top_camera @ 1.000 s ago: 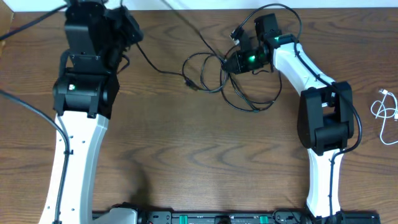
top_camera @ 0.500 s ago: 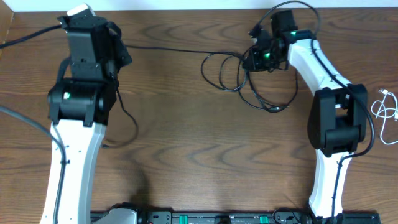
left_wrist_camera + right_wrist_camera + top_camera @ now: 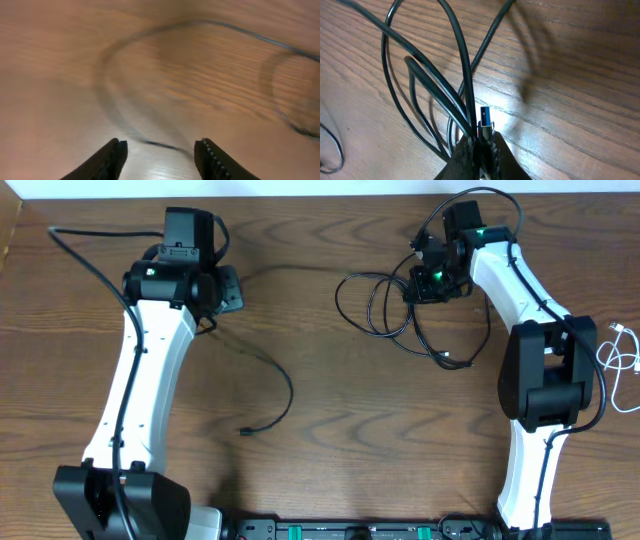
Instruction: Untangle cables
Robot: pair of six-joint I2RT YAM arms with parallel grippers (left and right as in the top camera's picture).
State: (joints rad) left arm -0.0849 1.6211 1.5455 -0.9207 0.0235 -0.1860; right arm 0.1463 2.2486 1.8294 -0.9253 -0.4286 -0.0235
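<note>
Here is the right gripper at the far side of the table, fingers clenched tight on the knot of black cables; its wrist view shows the pinch is right behind a small metal plug, with several strands fanning away from the closed jaws and crossing one another just above the wood. The left gripper hangs over the far left of the table with its fingers spread and nothing between them; the wrist view is blurred, but the gap is plainly empty and only a smeared curve of cord shows on the wood beyond. One loose black cable lies in a long curve near the left arm, its end pointing toward the front edge, but it still runs back to the knot. A white cable sits coiled at the far right edge, clear of everything. So, by my reading, no cord is free yet and the loops on the right are the work left. To do this well, the right grip should hold firm behind that plug rather than on the bare cord, so it cannot slip. The left hand wants to come across and take a single strand at the outer loop, not two at once. Then pull apart slow and low along the table, watching that the loops open rather than cinch down.
</note>
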